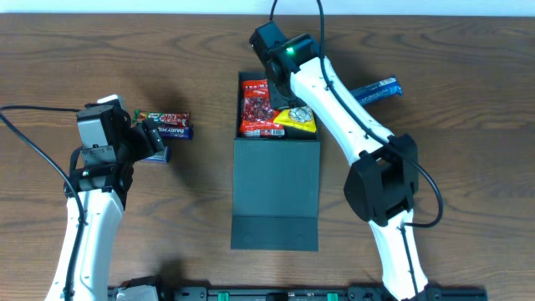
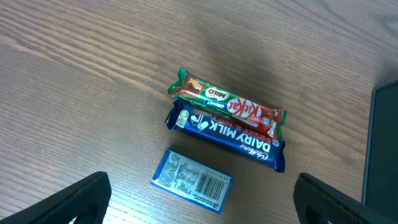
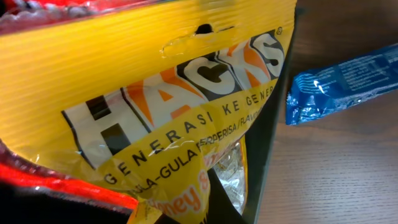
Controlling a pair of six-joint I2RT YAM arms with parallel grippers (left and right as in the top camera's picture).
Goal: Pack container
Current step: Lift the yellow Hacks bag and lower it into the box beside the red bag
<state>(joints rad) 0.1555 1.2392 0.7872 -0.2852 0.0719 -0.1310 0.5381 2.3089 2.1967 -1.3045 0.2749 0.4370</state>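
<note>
**Left gripper poised over the bars while the right one finishes in the container**

Left gripper [image 1: 157, 140] hangs with its jaws spread wide and holding nothing, toward the desk's [image 1: 167, 50] left edge. Below it lie a small blue box [image 2: 191, 182], a Dairy Milk bar [image 2: 227, 134] and, touching that bar's far side, a KitKat bar [image 2: 227, 106]. The two bars lie pressed together, so the jaws should probably turn to span one bar across its width and come straight down. That would avoid dragging the neighbour along.

The container [image 1: 276, 180] sits mid-desk with its flap on the near side. Red packets [image 1: 255, 104] and a yellow Hacks bag [image 3: 161, 93] fill its far end. The right gripper [image 1: 282, 99] is clenched down among them. Whether it pinches the yellow bag cannot be told, because the bag fills the wrist view. The sensible course is to settle the bag low and flat, let go, then lift clear vertically so nothing snags.

A blue packet [image 3: 342, 84] waits just beyond the container's right wall, toward the far edge.
</note>
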